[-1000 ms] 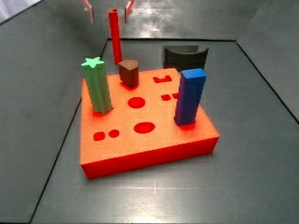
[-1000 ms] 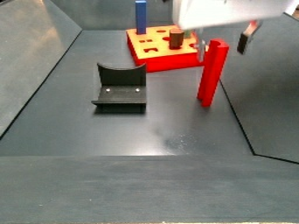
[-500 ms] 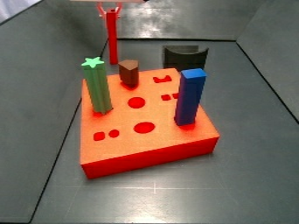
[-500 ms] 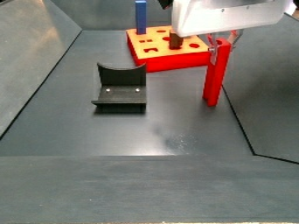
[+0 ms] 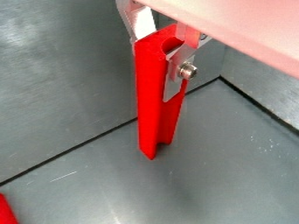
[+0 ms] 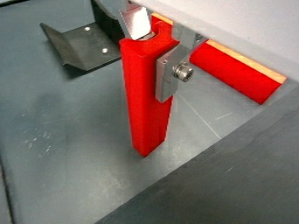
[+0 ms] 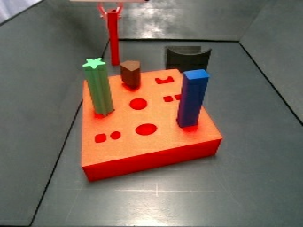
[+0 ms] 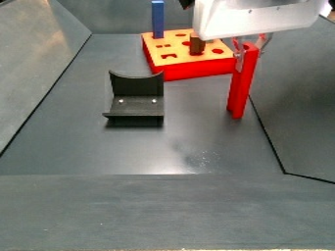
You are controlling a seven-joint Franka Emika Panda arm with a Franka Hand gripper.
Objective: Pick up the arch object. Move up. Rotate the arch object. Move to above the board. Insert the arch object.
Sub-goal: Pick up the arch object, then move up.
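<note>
The arch object [image 7: 113, 44] is a tall, slim bright-red bar standing upright on the dark floor behind the board [image 7: 154, 158]. In a side view the arch object [image 8: 240, 86] stands apart from the board [image 8: 167, 69]. My gripper [image 8: 245, 47] reaches down over its top end. In both wrist views the silver fingers [image 5: 176, 74] [image 6: 172, 74] press on opposite faces of the notched top of the arch object [image 5: 156, 109] [image 6: 143, 101]. The gripper [image 5: 158, 52] [image 6: 152, 48] is shut on the bar, whose foot rests on the floor.
On the board stand a green star peg [image 7: 97, 87], a brown peg [image 7: 130, 73] and a blue square pillar [image 7: 193, 97]. The dark fixture [image 8: 133, 98] [image 7: 187, 57] stands on the floor beside the board. Sloping grey walls close in the floor.
A second ago the gripper hung open around the bar's top. It has since come down slightly and closed on the bar. Nothing has moved in the last half second.
</note>
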